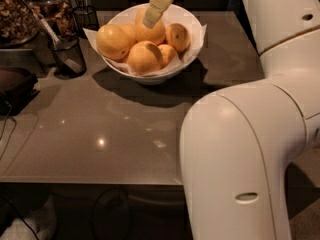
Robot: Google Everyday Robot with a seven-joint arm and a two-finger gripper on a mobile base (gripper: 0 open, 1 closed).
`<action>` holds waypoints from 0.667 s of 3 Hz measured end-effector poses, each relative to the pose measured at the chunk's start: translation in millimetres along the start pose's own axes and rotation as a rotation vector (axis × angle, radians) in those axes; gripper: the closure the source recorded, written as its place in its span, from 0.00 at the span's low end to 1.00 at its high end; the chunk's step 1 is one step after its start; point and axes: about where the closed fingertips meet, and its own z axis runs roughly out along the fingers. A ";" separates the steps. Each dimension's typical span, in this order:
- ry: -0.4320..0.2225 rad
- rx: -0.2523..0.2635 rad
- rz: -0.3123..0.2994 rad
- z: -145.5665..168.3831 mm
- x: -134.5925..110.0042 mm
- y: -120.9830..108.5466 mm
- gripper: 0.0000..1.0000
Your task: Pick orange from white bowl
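The white bowl [187,59] with a white paper liner stands at the back middle of the grey counter and holds several yellow-orange oranges. The gripper [151,19] hangs over the bowl from the top edge of the view, its tip touching or just above the rear middle orange [155,33]. Other oranges lie at the left [113,41], the front [143,57] and the right [178,36]. Only one pale finger shows.
A dark wire-mesh cup [68,56] with utensils stands left of the bowl. Jars of brown food [17,16] sit at the back left. A dark object [15,86] lies at the left edge. My white arm [240,149] fills the right side.
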 end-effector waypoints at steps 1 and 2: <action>0.009 0.012 0.018 9.5 1.2 -10.3 0.13; 0.022 0.015 0.031 20.8 3.1 -16.8 0.18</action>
